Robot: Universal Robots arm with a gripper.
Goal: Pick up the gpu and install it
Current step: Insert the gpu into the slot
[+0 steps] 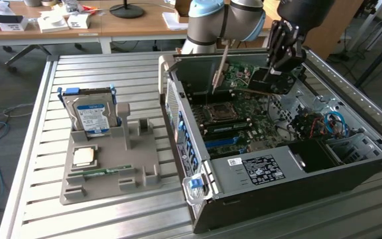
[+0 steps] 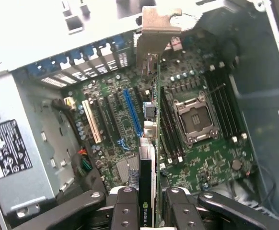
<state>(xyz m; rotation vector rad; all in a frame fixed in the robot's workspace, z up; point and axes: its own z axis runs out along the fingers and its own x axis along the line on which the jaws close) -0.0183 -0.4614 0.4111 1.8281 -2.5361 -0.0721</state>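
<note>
1. Dark along its slim edge, the gpu [image 2: 147, 167] appears edge-on in the wrist view. It runs from the gripper toward its silver bracket [image 2: 155, 33], which sits near the case's rear wall.
2. The gripper [image 2: 149, 203] pinches the card between its two black fingers [image 2: 125, 211], one pressed on each face, with the jaws partway closed around it.
3. The card is inside the open computer case [image 1: 257, 199], over the green motherboard [image 2: 202, 163]. It is held well above the board, with a clear gap below its lower edge.
4. In the wrist view the card lines up between the long blue slot [image 2: 132, 112] on one side and the empty CPU socket [image 2: 195, 117] on the other.
5. In the exterior view the gripper [image 1: 275, 74] reaches down into the far end of the case from the arm above. The gpu [image 1: 242, 78] extends from it toward the exterior view's left and ends at the thin upright bracket [image 1: 220, 67].
6. Beside the case, toward the exterior view's left, a grey tray [image 1: 111, 169] rests on the slatted metal table [image 1: 32, 149].
7. The tray holds a hard drive [image 1: 93, 115] with a blue label standing upright in a slot. A small green memory stick [image 1: 101, 172] stands on its long edge nearer the tray's front.
</note>
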